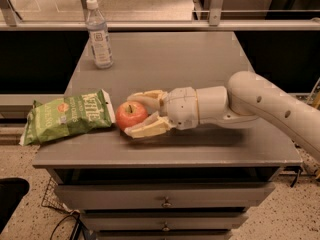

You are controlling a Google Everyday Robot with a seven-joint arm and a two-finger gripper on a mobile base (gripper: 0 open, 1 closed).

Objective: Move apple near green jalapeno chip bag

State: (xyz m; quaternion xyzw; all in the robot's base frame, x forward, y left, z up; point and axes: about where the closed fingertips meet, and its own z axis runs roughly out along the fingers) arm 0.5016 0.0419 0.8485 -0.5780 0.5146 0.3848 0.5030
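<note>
apple held right next to the chip bag, low at the left of the frame

the gripper [132,115] lies low over the table [200,59], just left of the middle of the frame, and its two pale fingers [147,98] are closed around the apple [130,116], one behind it and one in front. the apple looks to rest on the table top, so it is held low and will not roll. it sits just beside the white end of the green jalapeno chip bag [65,116], which lies flat at the left edge, so the job looks nearly done. the white arm [270,104] comes in from the right. a water bottle [99,34] stands far off at the upper left, not in the way. drawers [165,196] are below. nothing sits between apple and bag.
</note>
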